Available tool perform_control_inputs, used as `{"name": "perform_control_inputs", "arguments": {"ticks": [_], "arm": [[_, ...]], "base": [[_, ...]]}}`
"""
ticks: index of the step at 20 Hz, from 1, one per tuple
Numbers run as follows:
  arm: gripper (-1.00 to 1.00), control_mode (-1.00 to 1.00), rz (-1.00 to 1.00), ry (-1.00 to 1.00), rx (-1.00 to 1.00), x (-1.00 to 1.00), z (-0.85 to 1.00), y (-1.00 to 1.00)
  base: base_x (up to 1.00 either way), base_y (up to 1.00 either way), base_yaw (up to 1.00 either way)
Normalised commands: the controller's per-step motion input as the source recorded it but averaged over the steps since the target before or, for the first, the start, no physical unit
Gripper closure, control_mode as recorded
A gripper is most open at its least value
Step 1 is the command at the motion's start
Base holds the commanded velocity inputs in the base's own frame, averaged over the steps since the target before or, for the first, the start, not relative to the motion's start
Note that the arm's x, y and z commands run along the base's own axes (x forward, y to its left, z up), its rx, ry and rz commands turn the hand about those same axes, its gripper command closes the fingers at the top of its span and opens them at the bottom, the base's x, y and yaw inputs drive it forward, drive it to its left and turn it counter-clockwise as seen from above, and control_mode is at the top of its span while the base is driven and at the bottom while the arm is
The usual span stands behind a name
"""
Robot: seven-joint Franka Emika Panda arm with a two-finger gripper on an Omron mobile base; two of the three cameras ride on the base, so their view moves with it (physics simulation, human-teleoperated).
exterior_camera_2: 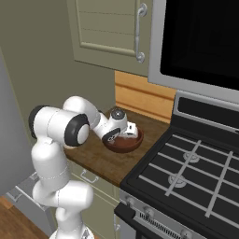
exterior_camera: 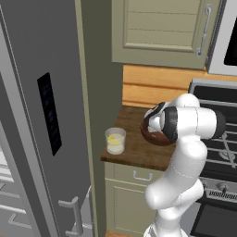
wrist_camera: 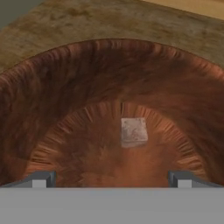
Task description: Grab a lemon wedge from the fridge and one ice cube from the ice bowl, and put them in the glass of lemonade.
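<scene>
Your two-finger gripper (wrist_camera: pixel 111 178), jaws spread wide and empty, hangs inside the round brown wooden bowl (wrist_camera: pixel 52 87), straddling the pale ice cube (wrist_camera: pixel 133 131) for pickup.

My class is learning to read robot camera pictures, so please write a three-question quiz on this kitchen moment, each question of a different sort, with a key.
1. True or false: the pincer is shut on the ice cube.
2. Multiple choice: where does the glass of lemonade stand? A) on the stove; B) on the wooden counter next to the fridge; C) inside the brown bowl.
3. Fill in: the ice cube lies on the bottom of the brown ____.

Key
1. False: the pincer is open, its tips apart above the cube.
2. B
3. bowl
</scene>
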Motion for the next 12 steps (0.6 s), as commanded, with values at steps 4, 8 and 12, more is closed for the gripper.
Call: {"name": "perform_control_inputs", "arguments": {"ticks": [4,8,12], "arm": [[-1.0,-1.0,0.0,0.0,-0.01,0.14,-0.04,-0.01],[-1.0,-1.0,0.0,0.0,-0.02,0.17,-0.06,-0.09],[-1.0,-1.0,0.0,0.0,-0.05,0.15,-0.14,-0.15]], "base": [[0.0,0.0,0.0],[0.0,0.0,0.0],[0.0,0.0,0.0]]}}
